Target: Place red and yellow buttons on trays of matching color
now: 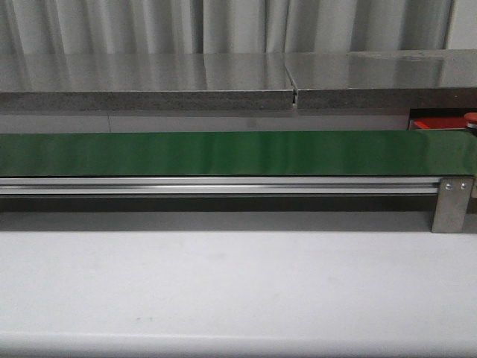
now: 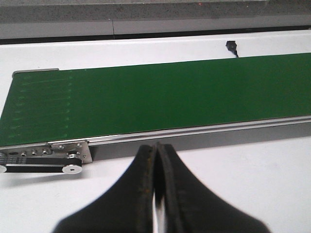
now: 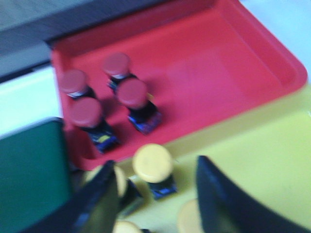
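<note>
On my right wrist camera I see four small red round-capped buttons (image 3: 86, 112) sitting in the flat bright red plastic tray (image 3: 233, 73). They bunch up at one end of the tray, near the corner that is close to the long green belt (image 3: 29, 165). Each has a dark little body under its cap. Right beside the red tray is a flat yellow tray (image 3: 257, 145), and the two trays touch along one side. A pale yellow round-capped button (image 3: 153, 162) sits in the yellow tray near that shared edge. I can see bits of more yellow caps around it, but they are blurry and partly hidden. My right gripper (image 3: 155, 204) hangs over the yellow tray with its two dark fingers (image 3: 99, 199) spread wide apart, and that yellow button shows in the gap, not touched by either finger. My left gripper (image 2: 158, 194) has its black fingers pressed together with nothing between them. It hovers above the white table (image 2: 252, 184), just in front of the belt's silver metal rail (image 2: 194, 132). In the front camera the belt is bare, and only a small bit of red (image 1: 431, 124) peeks out at its far right end. I see no arms there.
</note>
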Motion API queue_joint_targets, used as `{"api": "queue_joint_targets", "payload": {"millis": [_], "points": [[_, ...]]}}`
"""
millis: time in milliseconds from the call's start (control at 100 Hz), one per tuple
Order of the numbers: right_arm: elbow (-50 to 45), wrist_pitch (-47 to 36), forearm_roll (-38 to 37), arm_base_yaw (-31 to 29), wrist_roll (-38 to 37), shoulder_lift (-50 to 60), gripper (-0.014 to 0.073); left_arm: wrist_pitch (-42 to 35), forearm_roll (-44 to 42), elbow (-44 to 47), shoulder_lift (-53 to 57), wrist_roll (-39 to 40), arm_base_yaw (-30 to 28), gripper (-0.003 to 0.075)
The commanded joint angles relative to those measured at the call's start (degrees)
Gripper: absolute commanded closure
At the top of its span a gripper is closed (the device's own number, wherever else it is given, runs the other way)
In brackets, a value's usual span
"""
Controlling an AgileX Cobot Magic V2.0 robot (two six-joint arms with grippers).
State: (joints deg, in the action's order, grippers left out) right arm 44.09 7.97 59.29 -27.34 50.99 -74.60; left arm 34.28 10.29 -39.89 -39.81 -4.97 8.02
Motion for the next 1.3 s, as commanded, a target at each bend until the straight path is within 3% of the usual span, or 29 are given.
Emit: {"api": "queue_joint_targets", "payload": {"millis": [0, 110, 390, 650, 1030, 1290], "points": [[1.6, -0.1, -1.1, 2.0, 0.9, 4.5, 0.0448, -4.0, 0.9, -1.7, 0.2, 0.0, 0.4, 0.0741], [1.6, 2.4, -1.6, 5.9, 0.9, 6.7, 0.0719, -4.0, 0.9, -1.7, 0.2, 0.0, 0.4, 0.0741], [1.6, 2.8, -1.6, 15.7, 0.9, 7.5, 0.0711, -4.0, 0.9, -1.7, 0.2, 0.0, 0.4, 0.0741], [1.4, 0.4, -1.6, 21.3, 0.9, 12.9, 0.0711, -4.0, 0.9, -1.7, 0.2, 0.0, 0.4, 0.0741], [0.4, -5.7, -7.0, 22.1, 0.9, 22.6, 0.0711, -4.0, 0.9, -1.7, 0.2, 0.0, 0.4, 0.0741], [-6.2, -9.1, -6.9, 22.1, 0.9, 30.1, 0.0711, -4.0, 0.9, -1.7, 0.2, 0.0, 0.4, 0.0741]]}}
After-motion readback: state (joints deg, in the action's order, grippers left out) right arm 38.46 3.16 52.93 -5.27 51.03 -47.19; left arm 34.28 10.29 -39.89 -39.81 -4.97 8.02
